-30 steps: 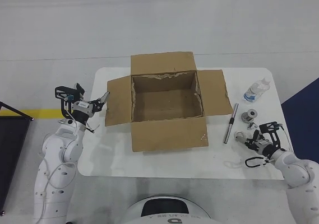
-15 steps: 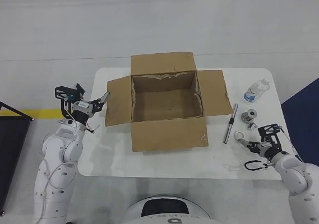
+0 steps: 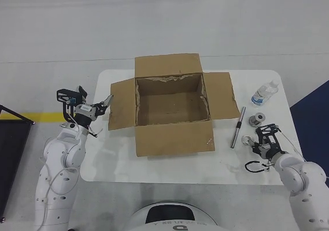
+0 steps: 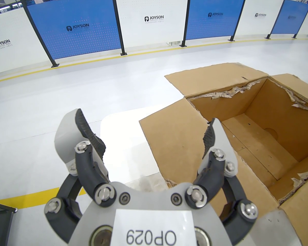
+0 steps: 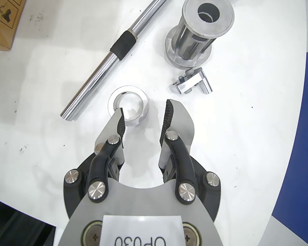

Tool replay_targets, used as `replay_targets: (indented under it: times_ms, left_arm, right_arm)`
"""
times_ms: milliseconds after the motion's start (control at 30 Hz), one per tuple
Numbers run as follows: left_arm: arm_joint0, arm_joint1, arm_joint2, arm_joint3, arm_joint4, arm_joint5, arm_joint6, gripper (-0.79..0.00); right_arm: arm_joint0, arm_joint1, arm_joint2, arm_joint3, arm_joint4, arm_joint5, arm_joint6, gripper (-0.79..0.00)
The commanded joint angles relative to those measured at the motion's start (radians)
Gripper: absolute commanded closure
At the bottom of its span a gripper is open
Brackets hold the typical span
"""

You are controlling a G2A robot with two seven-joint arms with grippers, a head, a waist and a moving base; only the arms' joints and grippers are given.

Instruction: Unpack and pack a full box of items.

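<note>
An open cardboard box stands mid-table, and its inside looks bare. To its right lie a metal rod, a metal ring, a flanged metal spool, a small clamp bracket and a plastic bottle. My right gripper is open just above the table. One fingertip overlaps the ring's near rim. My left gripper hangs open beside the box's left flap, holding nothing.
The white table has bare surface in front of the box and at its left. Its right edge curves close past the spool and bracket. The box's flaps are spread flat on all sides.
My right gripper has turned a little and partly closed, staying beside the metal ring. The left arm and the box have not moved.
</note>
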Motion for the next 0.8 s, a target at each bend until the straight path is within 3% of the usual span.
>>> replay_targets:
  times_ms: [0,300,567,667,767]
  left_arm:
    - [0.0,0.0,0.0,0.0,0.0,0.0,0.0,-0.785]
    - [0.0,0.0,0.0,0.0,0.0,0.0,0.0,-0.785]
    - [0.0,0.0,0.0,0.0,0.0,0.0,0.0,-0.785]
    - [0.0,0.0,0.0,0.0,0.0,0.0,0.0,-0.785]
    - [0.0,0.0,0.0,0.0,0.0,0.0,0.0,-0.785]
  right_arm:
    - [0.017,0.0,-0.008,0.012,-0.003,0.006,0.012,-0.336]
    - [0.053,-0.001,-0.057,0.025,-0.057,0.039,0.048,-0.274]
    - [0.064,-0.003,-0.095,0.017,-0.095,0.069,0.053,-0.135]
    - [0.073,-0.004,-0.107,0.019,-0.106,0.084,0.061,0.0]
    - [0.069,-0.004,-0.102,0.016,-0.104,0.088,0.044,0.0]
